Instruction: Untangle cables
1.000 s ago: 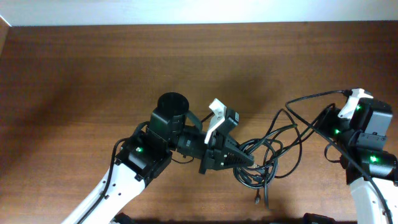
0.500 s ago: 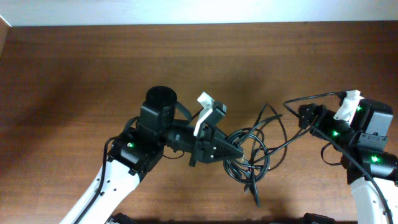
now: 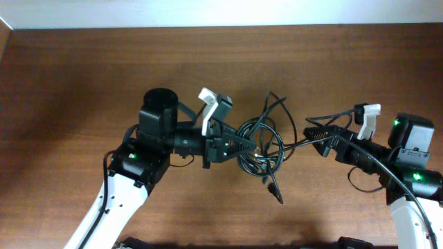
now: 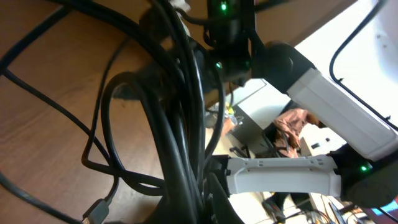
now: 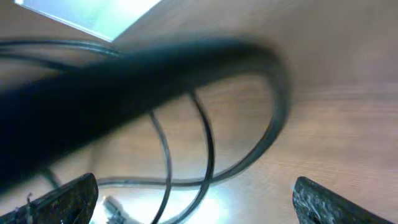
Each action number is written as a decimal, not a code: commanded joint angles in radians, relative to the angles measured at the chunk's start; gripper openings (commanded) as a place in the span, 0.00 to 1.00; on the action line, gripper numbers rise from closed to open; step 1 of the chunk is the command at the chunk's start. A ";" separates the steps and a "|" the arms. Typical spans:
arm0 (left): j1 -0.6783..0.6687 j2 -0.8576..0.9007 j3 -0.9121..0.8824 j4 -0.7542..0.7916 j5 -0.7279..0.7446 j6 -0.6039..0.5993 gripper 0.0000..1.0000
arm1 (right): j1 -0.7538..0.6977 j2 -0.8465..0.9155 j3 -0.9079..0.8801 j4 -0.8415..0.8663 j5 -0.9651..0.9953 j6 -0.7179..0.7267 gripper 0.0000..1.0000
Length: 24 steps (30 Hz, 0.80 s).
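The cables (image 3: 264, 142) form a black tangle of loops at the middle of the table, with one plug end (image 3: 276, 196) trailing toward the front. My left gripper (image 3: 243, 146) is shut on the left side of the bundle. In the left wrist view the cables (image 4: 180, 118) run as a thick bunch straight into my left gripper (image 4: 205, 202), and a flat plug (image 4: 93, 211) lies at the lower left. My right gripper (image 3: 313, 136) stands open just right of the tangle, and one strand passes by it. In the right wrist view my right gripper (image 5: 196, 202) is wide open, with thin cable loops (image 5: 205, 143) beyond its fingertips (image 5: 68, 199).
The brown wooden table (image 3: 83, 76) ends at a pale wall strip (image 3: 221, 12) along the back. My right arm's white link (image 4: 280, 174) crosses the left wrist view. Both arm bases sit near the front edge.
My left gripper has pulled the bundle left and toward the back. My right gripper has opened, let go of its strand, and swung in toward the tangle.
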 commanded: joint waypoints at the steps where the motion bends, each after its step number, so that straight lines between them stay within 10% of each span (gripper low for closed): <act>1: 0.015 -0.011 0.017 0.003 0.003 0.016 0.00 | -0.004 0.000 0.005 -0.064 -0.094 0.002 0.99; 24: -0.142 -0.009 0.017 0.129 -0.201 0.005 0.00 | -0.002 0.000 0.005 -0.141 -0.354 0.233 0.99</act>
